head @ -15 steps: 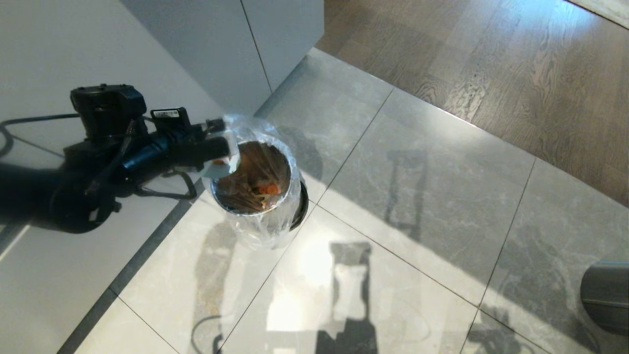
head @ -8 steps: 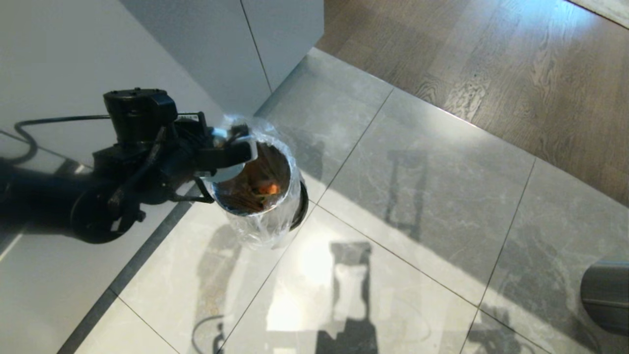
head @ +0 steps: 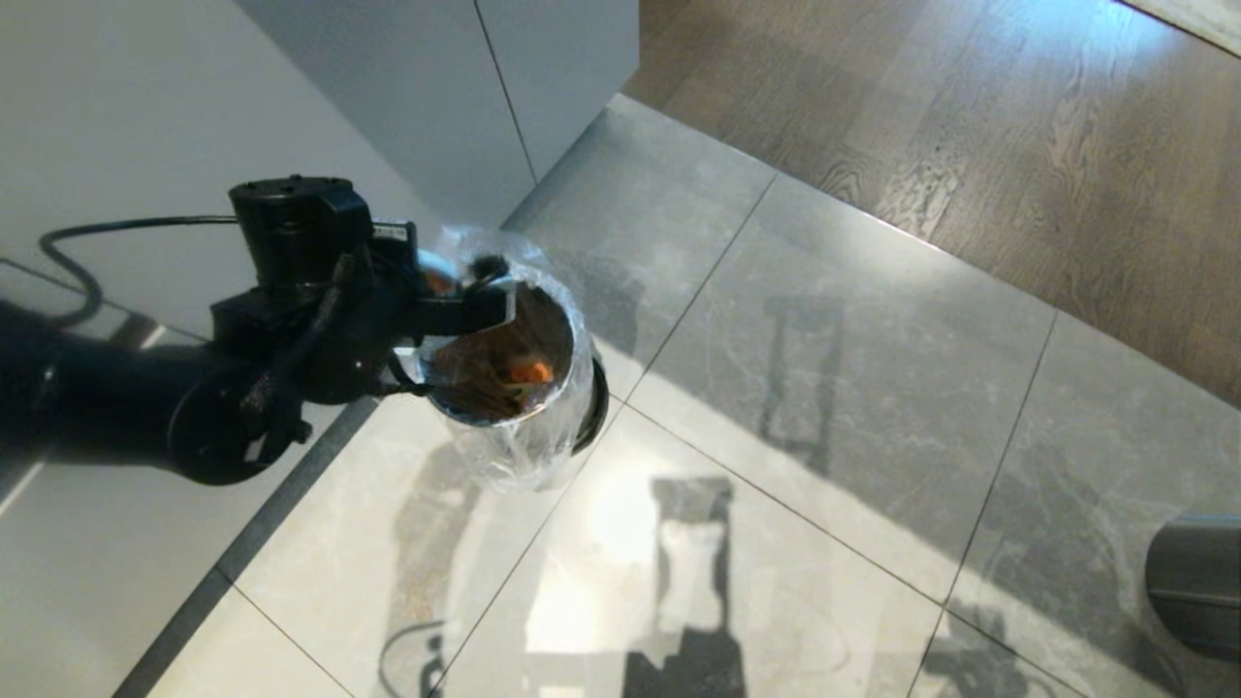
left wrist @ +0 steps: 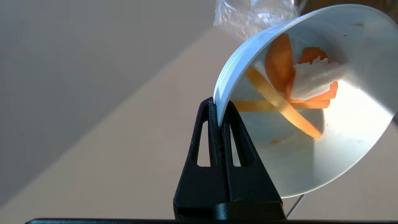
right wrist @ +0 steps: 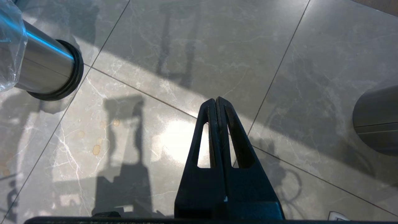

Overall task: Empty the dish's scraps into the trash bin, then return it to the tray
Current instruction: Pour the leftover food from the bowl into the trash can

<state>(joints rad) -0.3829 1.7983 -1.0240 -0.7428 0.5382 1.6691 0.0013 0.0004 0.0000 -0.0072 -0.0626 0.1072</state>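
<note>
My left gripper (left wrist: 219, 107) is shut on the rim of the dish (left wrist: 314, 158), a small pale blue-white bowl. It is held tilted steeply at the trash bin's mouth. The scraps (left wrist: 290, 82), orange slices, pale strips and a white piece, cling to its inner wall. In the head view the left gripper (head: 496, 306) reaches from the left over the trash bin (head: 509, 388), a shiny steel cylinder with a crinkly clear liner, and only a sliver of the dish (head: 432, 268) shows behind the fingers. Orange pieces lie inside the bin. The tray is out of view.
My right gripper (right wrist: 216, 101) hangs shut over the grey floor tiles, parked. A larger steel cylinder (head: 1197, 582) stands at the far right. White cabinet fronts (head: 465, 107) rise behind the bin, with wooden flooring (head: 970, 126) beyond.
The left arm has moved right, toward the bin, and its wrist has rolled. The dish has tipped further over the bin's mouth. The right arm has kept still.
</note>
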